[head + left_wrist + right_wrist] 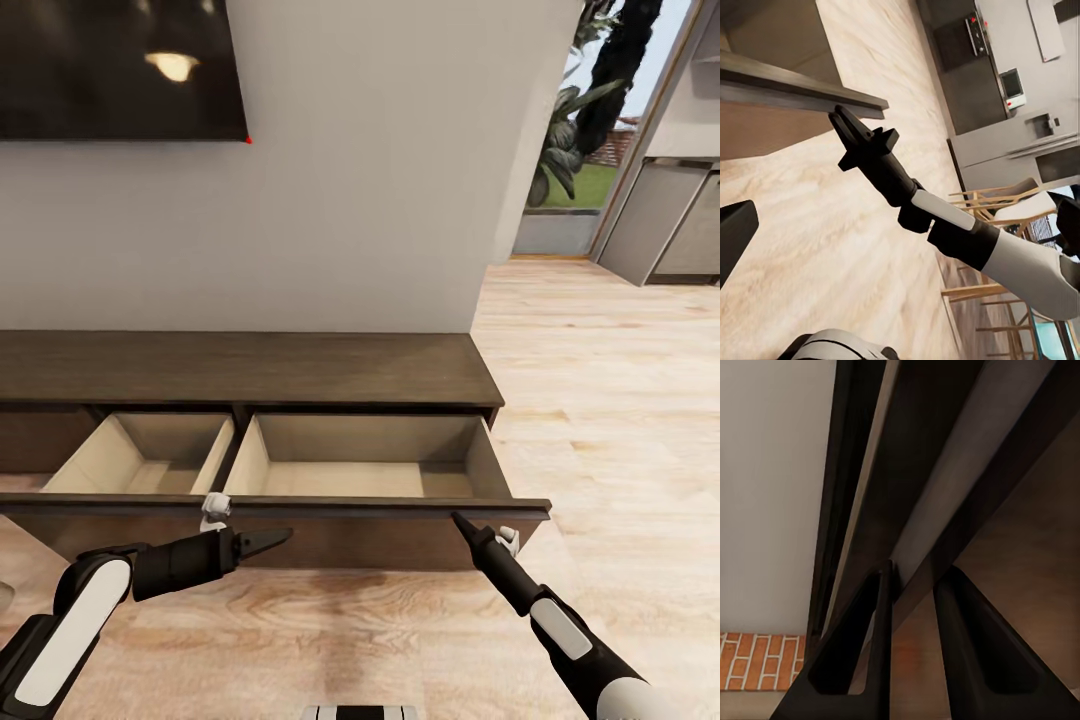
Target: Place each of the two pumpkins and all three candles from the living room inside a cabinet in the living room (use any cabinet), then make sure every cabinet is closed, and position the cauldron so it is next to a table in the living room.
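A long, low, dark brown cabinet (250, 368) stands against a pale wall, seen from the head camera. Two of its wide drawers are pulled out, showing pale beige interiors. The right drawer (365, 470) sits at the centre of the view; the left drawer (140, 455) lies at nine o'clock from it. Both look empty.

The right gripper (462, 523) reaches up from five o'clock to the right end of the drawer's dark front panel. Its tip touches the panel's top edge near the corner. In the right wrist view, its two dark fingers (847, 660) stand slightly apart, with the panel's edge running just beyond them, near the gap. Whether they pinch the edge cannot be told.

The left gripper (275, 540) comes in from seven o'clock, lying nearly level in front of the drawer fronts, pointing toward three o'clock. Its fingers appear drawn together into one dark point, holding nothing.

A black wall-mounted screen (120, 70) hangs at eleven o'clock above the cabinet. Light wood floor (600, 400) spreads toward three o'clock. In the left wrist view, grey kitchen units (1005, 97) and wooden chairs (990, 206) stand beyond the right arm.
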